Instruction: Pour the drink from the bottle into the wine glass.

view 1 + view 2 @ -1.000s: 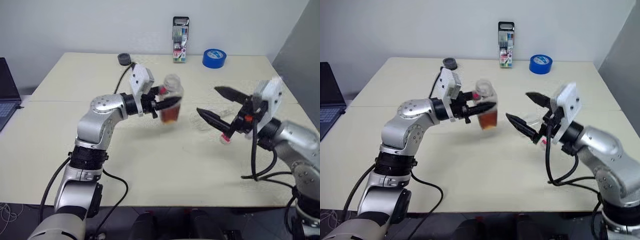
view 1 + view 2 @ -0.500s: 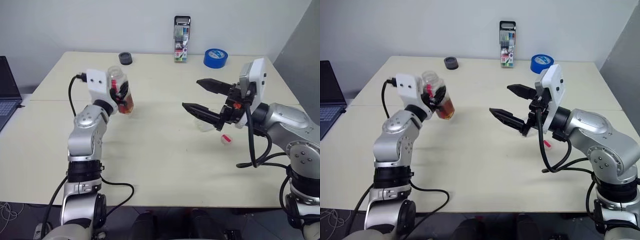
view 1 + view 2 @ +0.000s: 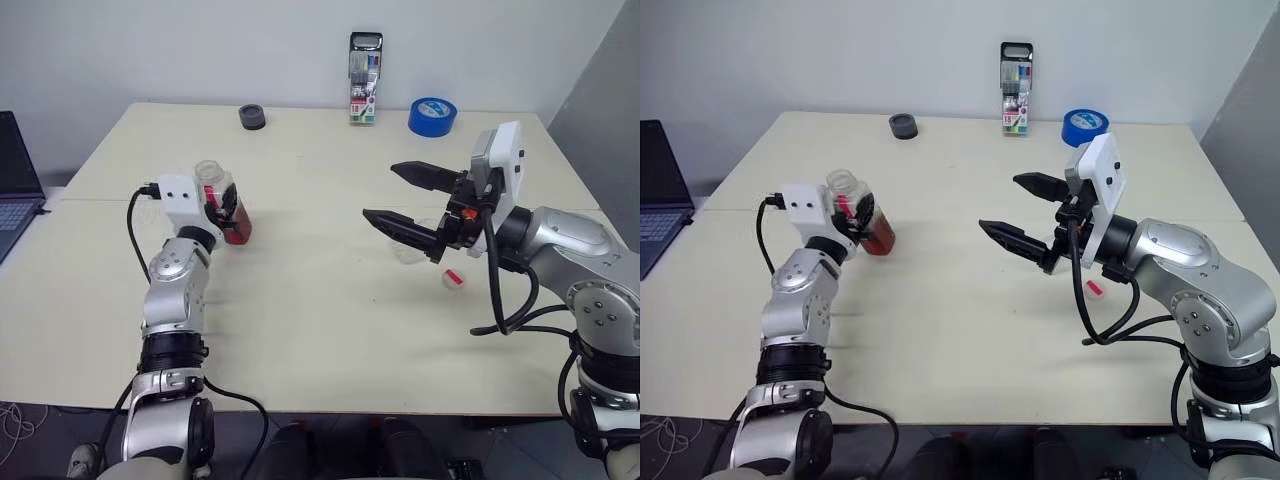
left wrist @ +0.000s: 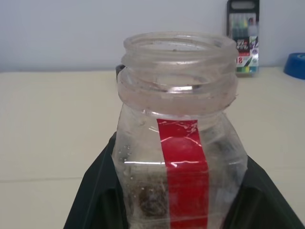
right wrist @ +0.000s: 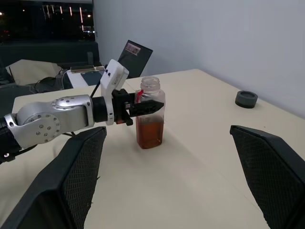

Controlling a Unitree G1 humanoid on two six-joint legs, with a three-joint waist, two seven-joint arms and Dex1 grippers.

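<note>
The left pincer (image 3: 862,212) stands clamped on the uncapped bottle (image 3: 862,214), upright on the counter (image 3: 940,320), while the right pincer (image 3: 1026,210) hangs spread wide, well right of the bottle.

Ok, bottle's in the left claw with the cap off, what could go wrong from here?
1. The bottle is open with drink inside; any tilt by the left claw away from the glass spills onto the table.
2. The right claw hangs open just above a faint clear shape, probably the wine glass; dropping could knock it.
</note>
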